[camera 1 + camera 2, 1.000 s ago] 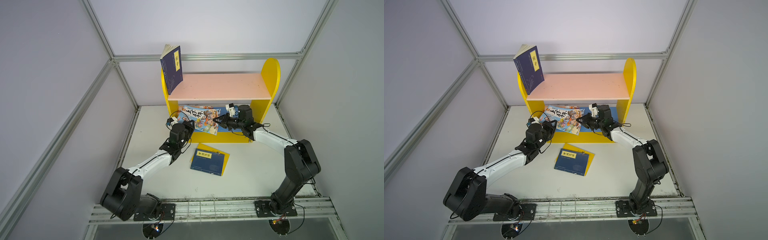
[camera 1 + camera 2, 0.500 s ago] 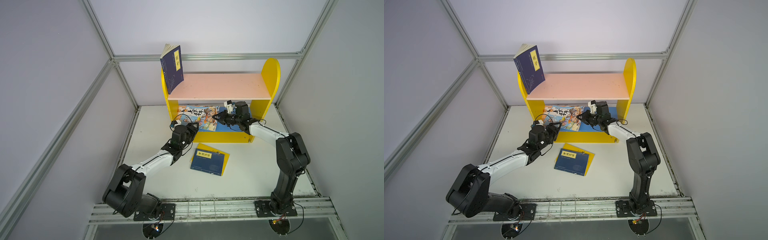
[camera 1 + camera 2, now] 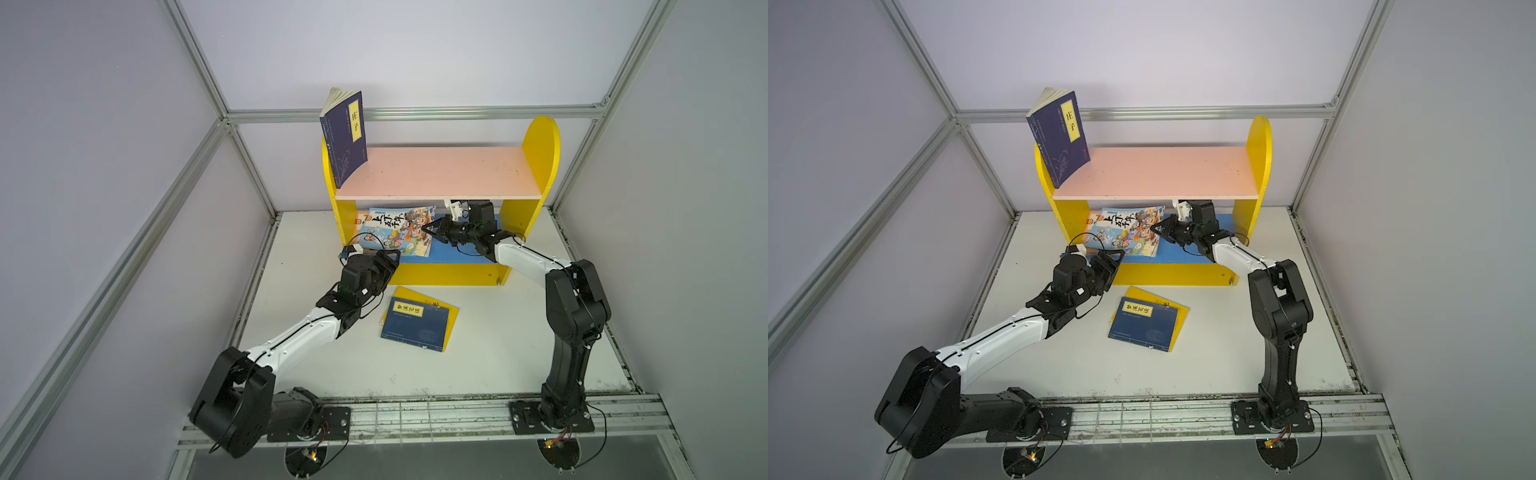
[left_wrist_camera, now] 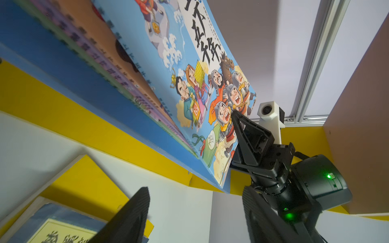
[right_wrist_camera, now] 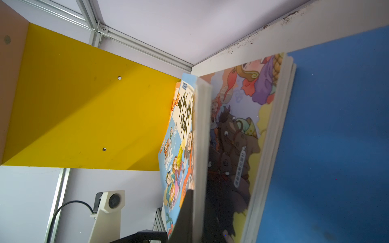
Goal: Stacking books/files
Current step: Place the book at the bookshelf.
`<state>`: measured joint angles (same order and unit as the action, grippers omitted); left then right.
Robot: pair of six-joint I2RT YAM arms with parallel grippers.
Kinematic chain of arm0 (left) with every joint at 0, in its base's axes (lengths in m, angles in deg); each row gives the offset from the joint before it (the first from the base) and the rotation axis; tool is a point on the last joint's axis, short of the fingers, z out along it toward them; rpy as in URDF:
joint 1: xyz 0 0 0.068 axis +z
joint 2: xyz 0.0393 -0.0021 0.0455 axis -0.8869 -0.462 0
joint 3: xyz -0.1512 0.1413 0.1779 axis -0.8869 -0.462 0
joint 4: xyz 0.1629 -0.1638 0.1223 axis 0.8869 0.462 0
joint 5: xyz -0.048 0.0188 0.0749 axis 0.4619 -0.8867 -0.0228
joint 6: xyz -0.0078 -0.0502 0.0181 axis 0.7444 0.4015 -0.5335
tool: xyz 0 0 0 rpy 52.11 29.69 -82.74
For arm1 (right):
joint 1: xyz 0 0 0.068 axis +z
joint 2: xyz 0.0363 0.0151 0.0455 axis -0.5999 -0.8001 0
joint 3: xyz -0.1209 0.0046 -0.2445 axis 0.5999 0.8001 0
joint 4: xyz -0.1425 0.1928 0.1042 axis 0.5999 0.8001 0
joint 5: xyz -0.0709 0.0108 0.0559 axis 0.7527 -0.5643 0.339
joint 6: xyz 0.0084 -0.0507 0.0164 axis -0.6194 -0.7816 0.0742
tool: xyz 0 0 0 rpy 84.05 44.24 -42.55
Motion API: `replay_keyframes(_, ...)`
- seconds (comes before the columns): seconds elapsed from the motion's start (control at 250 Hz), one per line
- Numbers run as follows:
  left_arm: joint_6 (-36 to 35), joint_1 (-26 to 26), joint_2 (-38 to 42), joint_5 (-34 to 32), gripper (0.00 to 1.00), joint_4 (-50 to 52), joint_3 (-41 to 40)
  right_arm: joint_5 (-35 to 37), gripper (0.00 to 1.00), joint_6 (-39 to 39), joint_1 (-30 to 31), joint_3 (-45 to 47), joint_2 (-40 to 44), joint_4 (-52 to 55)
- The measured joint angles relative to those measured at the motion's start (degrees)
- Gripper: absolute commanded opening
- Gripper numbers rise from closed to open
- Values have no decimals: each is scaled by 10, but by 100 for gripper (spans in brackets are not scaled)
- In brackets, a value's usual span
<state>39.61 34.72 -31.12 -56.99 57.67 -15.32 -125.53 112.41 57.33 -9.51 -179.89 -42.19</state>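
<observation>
right fingers (image 4: 246, 134) are clamping tight on the free edge of the light blue book (image 3: 395, 228), mid-frame in both top views, holding it tilted up off the stack (image 4: 90, 40) on the blue lower shelf (image 3: 461, 253); left fingers (image 4: 130, 214) are hanging wide apart, empty, just below-left of that book, not touching; step in hand looks like seating this book on the stack; next, my guess: right lowering it flat and letting go, left going for the navy book (image 3: 415, 324) lying on the yellow book (image 3: 452, 328) on the tabletop (image 3: 519, 353), lower centre
</observation>
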Motion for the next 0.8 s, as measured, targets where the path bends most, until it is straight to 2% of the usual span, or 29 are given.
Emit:
replay_keyframes(0.096,-18,-5,40,-7,84,44,-2,-4,14,-11,0,-16,-8,19)
replay_keyframes(0.164,-36,-6,73,-17,99,85,-2,-6,25,-17,0,-27,-14,33)
replay_keyframes(0.376,-93,-6,158,-60,99,211,7,-7,37,-34,0,-42,-24,75)
replay_keyframes(0.56,-145,-6,185,-82,100,309,23,10,49,-64,4,-70,-24,130)
replay_keyframes(0.768,-176,-6,207,-101,100,368,22,59,62,-118,10,-116,-24,228)
replay_keyframes(0.804,-178,-5,208,-103,99,374,22,67,68,-125,12,-123,-24,243)
